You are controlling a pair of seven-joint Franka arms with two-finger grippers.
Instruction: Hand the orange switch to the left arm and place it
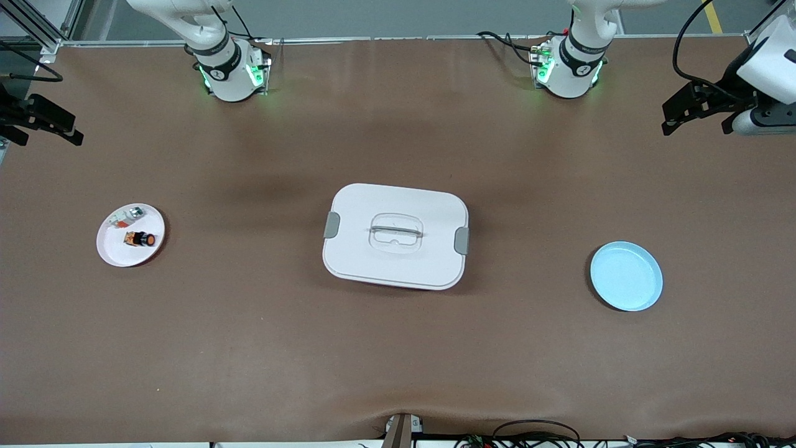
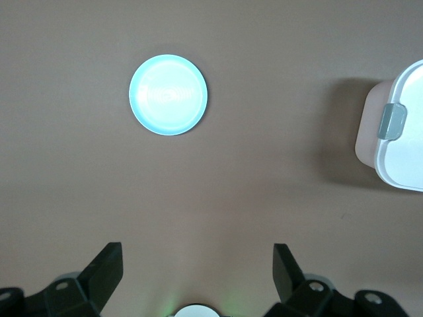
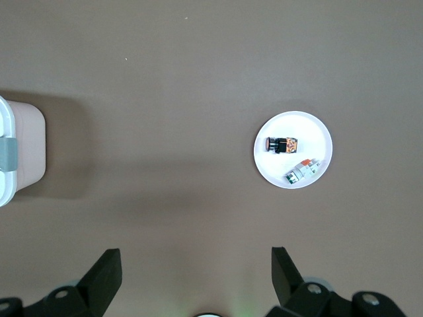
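A: Progress at that frame? I was driving remotely and logged nothing as done.

B: Agreed. Orange switch [image 1: 140, 239] lay on its side on the white plate [image 1: 111, 251] at the right arm's end of the table, touching nothing but the plate. Small silver part with a red bit [image 1: 126, 217] sat on the same plate, beside it.

A: Grippers?

B: Right gripper [image 3: 196, 264] hung high over the bare table at its own end, fingers [image 3: 107, 269] spread apart, nothing between them. Left gripper [image 2: 197, 263] likewise, over its own end, fingers [image 2: 285, 264] apart and empty. Neither was near the switch.

A: And the box?

B: Box [image 1: 395, 235] stood mid-table, lid on, grey clips shut, right between the two plates. Blue plate [image 1: 625, 275] at the left arm's end was bare; my guess was that's the target.

A: So what was left?

B: Everything, I judged: right-arm pick, a handover held clear of the box, then left-arm placement. Tiny part lying flat, so I expected the grasp to be fiddly.
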